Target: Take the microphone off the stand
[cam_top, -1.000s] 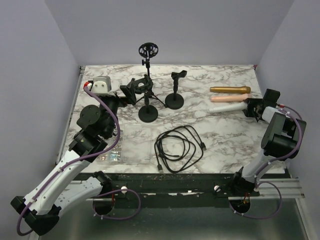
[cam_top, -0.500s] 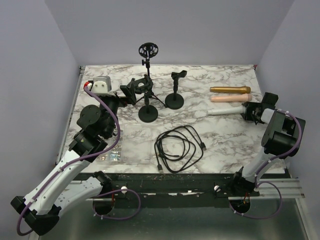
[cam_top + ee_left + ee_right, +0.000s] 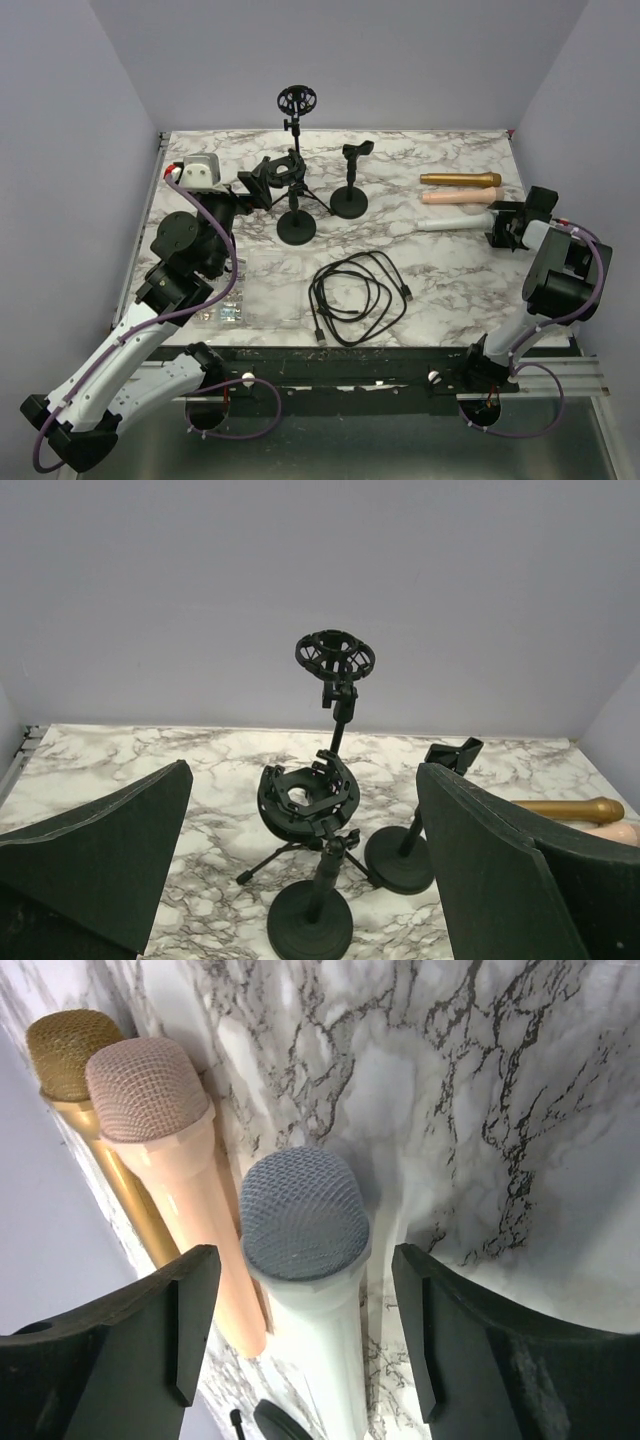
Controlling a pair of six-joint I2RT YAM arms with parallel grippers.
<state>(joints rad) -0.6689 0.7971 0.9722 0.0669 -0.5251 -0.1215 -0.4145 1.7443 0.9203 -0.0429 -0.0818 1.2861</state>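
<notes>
Lying flat between the wide-spread fingers (image 3: 185, 1305) of the right gripper (image 3: 305, 1295), the white microphone (image 3: 305, 1225) is judged rigid, light and slippery, best gripped on its handle below the mesh head; the left gripper (image 3: 302, 780) is spread wide too.

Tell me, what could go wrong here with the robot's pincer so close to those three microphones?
1. The right pincer is open right at the head of the white microphone. The pink microphone lies close beside it, so a finger could bump it, and round things may roll.
2. The left pincer is open and faces the thin black stands. A nudge might tip one over.
</notes>
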